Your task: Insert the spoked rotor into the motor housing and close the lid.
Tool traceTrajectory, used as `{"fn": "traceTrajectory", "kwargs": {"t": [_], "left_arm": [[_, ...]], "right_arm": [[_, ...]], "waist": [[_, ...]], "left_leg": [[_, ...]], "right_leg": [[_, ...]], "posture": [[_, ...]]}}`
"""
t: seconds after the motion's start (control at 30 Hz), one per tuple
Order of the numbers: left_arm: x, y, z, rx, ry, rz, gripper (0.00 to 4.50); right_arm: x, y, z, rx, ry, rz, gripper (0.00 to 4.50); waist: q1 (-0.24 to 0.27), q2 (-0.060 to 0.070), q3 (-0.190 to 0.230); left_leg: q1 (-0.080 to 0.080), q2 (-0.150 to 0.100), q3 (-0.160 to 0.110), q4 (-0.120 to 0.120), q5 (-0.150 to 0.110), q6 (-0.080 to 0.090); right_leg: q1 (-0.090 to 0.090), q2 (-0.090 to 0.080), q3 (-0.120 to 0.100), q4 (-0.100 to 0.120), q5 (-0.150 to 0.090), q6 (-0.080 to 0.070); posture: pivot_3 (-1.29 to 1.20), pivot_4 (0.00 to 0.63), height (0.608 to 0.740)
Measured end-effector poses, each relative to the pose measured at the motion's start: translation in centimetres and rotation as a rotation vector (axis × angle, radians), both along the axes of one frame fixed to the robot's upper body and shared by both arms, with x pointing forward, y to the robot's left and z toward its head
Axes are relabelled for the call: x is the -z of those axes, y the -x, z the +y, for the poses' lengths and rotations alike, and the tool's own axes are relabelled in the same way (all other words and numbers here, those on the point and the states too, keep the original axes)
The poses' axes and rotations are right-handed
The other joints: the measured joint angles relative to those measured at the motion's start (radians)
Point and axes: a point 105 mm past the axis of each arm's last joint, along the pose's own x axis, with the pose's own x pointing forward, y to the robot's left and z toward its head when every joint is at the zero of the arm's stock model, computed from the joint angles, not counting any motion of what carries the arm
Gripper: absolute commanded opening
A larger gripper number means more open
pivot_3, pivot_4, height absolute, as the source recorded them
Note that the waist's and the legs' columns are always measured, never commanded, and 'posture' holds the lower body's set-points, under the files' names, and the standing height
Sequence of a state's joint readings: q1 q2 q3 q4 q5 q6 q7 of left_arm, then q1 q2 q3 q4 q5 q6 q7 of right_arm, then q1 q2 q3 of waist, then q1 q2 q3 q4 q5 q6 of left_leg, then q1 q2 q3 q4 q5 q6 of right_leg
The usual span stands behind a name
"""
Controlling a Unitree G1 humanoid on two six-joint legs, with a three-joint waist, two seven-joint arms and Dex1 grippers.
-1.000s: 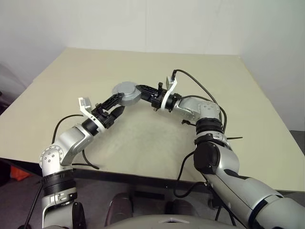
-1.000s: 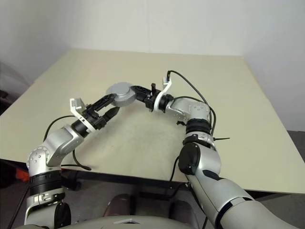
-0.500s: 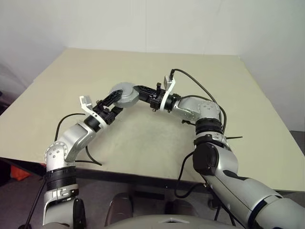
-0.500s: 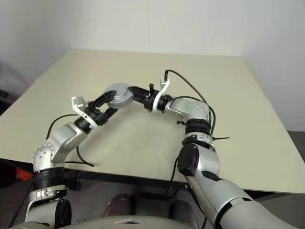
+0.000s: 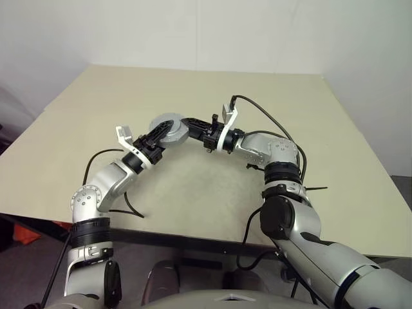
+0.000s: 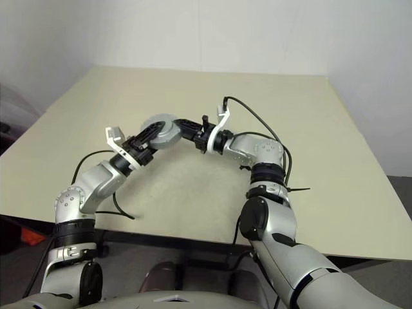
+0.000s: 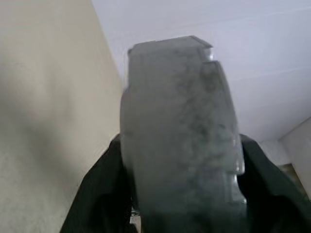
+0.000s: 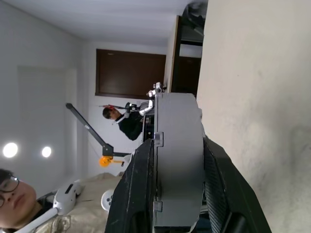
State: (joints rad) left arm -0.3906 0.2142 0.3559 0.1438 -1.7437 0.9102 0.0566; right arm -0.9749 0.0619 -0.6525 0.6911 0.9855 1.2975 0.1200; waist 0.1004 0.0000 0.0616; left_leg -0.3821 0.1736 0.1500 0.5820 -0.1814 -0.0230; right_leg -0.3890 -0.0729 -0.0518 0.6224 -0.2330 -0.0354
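Grey metal, thick and round, the motor housing [image 5: 168, 127] sits left of centre in the head views, raised off the beige table [image 5: 212, 193] between both arms. We find the right gripper [image 5: 187, 125] clamped on the housing from the right, its black fingers [image 8: 146, 184] pressed flat against both faces in the right wrist view. The left gripper [image 5: 156, 136] has its two fingers either side of the housing's lower left edge; in the left wrist view the grey body fills the space between the dark fingers [image 7: 99, 194], but we cannot tell whether they have fully closed on it. We judge this to be a handover or a two-handed hold, with the lid apparently already seated, since only a plain grey face shows. Risks from here: if the right gripper lets go before the left has bitten, the smooth, heavy housing could slip out and drop to the table; two firm grips pulling at different angles could twist the housing or shift the lid. Surfaces are matte on the table and dull, slightly mottled on the housing's rim. A person [image 8: 121, 121] stands in the background of the right wrist view.
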Motion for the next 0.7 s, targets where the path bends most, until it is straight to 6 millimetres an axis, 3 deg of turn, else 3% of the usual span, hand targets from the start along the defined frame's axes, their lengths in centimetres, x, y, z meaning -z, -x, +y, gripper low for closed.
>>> {"fn": "traceTrajectory", "kwargs": {"t": [0.4,0.67,0.7], "left_arm": [[0.0,-0.1,0.0,-0.008,0.008,0.003,2.18],[0.6,-0.2,0.1,-0.017,-0.015,0.025,2.18],[0.6,-0.2,0.1,-0.017,-0.015,0.025,2.18]], "right_arm": [[-0.1,-0.2,0.1,0.006,0.013,-0.02,1.21],[-0.7,-0.8,-0.4,0.059,0.046,-0.112,3.77],[-0.7,-1.0,-0.5,0.077,0.047,-0.117,3.77]], "waist": [[0.001,0.0,0.0],[0.002,0.0,0.0],[0.002,0.0,0.0]], "left_leg": [[0.0,0.0,0.0,0.0,0.0,0.0],[0.0,0.0,0.0,0.0,0.0,0.0],[0.0,0.0,0.0,0.0,0.0,0.0]], "right_leg": [[0.0,0.0,0.0,0.0,0.0,0.0],[0.0,0.0,0.0,0.0,0.0,0.0],[0.0,0.0,0.0,0.0,0.0,0.0]], "posture": [[0.0,0.0,0.74],[0.0,0.0,0.74],[0.0,0.0,0.74]]}}
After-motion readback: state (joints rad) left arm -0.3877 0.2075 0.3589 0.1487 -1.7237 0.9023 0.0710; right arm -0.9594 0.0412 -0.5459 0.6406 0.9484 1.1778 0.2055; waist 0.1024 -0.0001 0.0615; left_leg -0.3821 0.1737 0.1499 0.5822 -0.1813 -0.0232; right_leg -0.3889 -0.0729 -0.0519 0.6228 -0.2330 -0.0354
